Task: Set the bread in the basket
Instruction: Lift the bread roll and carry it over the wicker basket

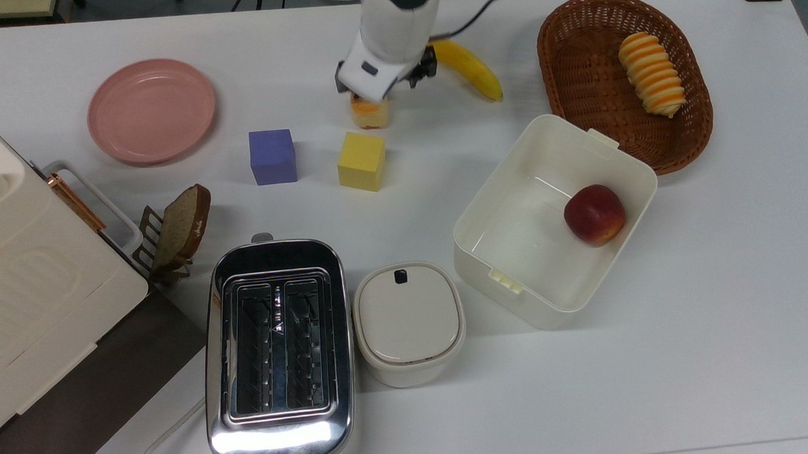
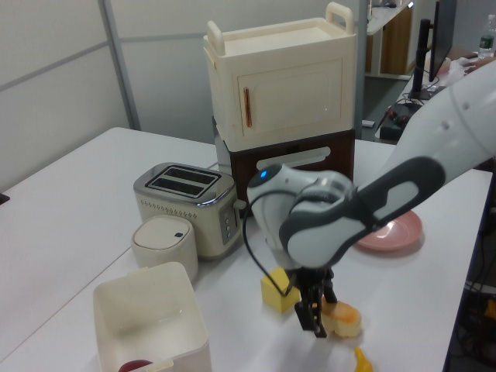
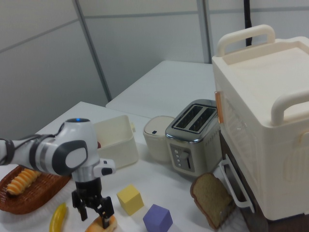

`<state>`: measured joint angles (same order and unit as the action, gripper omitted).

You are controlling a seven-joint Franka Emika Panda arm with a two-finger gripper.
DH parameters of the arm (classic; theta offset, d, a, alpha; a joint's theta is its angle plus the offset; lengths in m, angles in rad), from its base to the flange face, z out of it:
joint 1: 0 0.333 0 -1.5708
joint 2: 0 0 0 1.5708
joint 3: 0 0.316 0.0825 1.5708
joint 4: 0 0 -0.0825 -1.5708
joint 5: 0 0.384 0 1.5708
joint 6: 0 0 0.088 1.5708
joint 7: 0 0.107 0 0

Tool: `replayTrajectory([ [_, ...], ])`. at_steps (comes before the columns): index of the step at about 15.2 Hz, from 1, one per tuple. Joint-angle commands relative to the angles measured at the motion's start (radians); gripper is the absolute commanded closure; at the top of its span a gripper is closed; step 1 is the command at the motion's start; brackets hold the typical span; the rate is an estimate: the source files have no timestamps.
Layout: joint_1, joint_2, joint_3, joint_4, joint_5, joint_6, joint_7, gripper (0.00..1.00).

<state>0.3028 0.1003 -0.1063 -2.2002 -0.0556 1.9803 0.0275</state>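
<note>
The bread [image 1: 370,113] is a small loaf-shaped bun lying on the white table next to a banana [image 1: 470,66]; it also shows in the left view [image 2: 346,318] and the right view [image 3: 105,224]. My gripper [image 1: 373,96] hangs right over it and covers most of it in the top view. In the right view the gripper [image 3: 95,211] is open, its dark fingers spread to either side of the bun's top. The brown wicker basket [image 1: 567,22] stands at the top view's right with a striped spiral roll [image 1: 651,73] in it.
A yellow cube [image 1: 361,161] and a purple cube [image 1: 273,156] sit just in front of the bread. A pink plate [image 1: 151,110] lies to the top view's left. A cream box [image 1: 486,237] holds an apple [image 1: 594,214]. Toaster [image 1: 278,348], lidded pot [image 1: 409,322], toast rack [image 1: 182,226].
</note>
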Motion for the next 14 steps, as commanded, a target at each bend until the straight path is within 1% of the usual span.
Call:
replayTrajectory([
  [1,0.032,0.076,-0.013,-0.004,-0.076,0.066,0.08,0.08],
  [2,0.03,0.076,-0.013,-0.004,-0.082,0.068,0.08,0.25],
  [3,0.027,0.069,-0.013,-0.003,-0.084,0.066,0.08,0.55],
  [4,0.024,0.053,-0.013,-0.001,-0.084,0.057,0.078,0.82],
  [5,0.024,0.027,-0.013,0.0,-0.082,0.043,0.078,1.0],
  [6,0.022,0.0,-0.013,0.011,-0.081,0.011,0.078,1.0],
  [8,0.032,-0.054,-0.013,0.097,-0.053,-0.105,0.084,1.0],
  [9,0.039,-0.065,-0.012,0.161,-0.02,-0.179,0.084,1.0],
  [10,0.051,-0.064,-0.01,0.233,0.029,-0.229,0.089,1.0],
  [11,0.082,-0.054,-0.009,0.294,0.066,-0.251,0.113,1.0],
  [12,0.117,-0.05,-0.009,0.331,0.072,-0.256,0.17,1.0],
  [14,0.208,-0.041,-0.009,0.37,0.074,-0.245,0.3,1.0],
])
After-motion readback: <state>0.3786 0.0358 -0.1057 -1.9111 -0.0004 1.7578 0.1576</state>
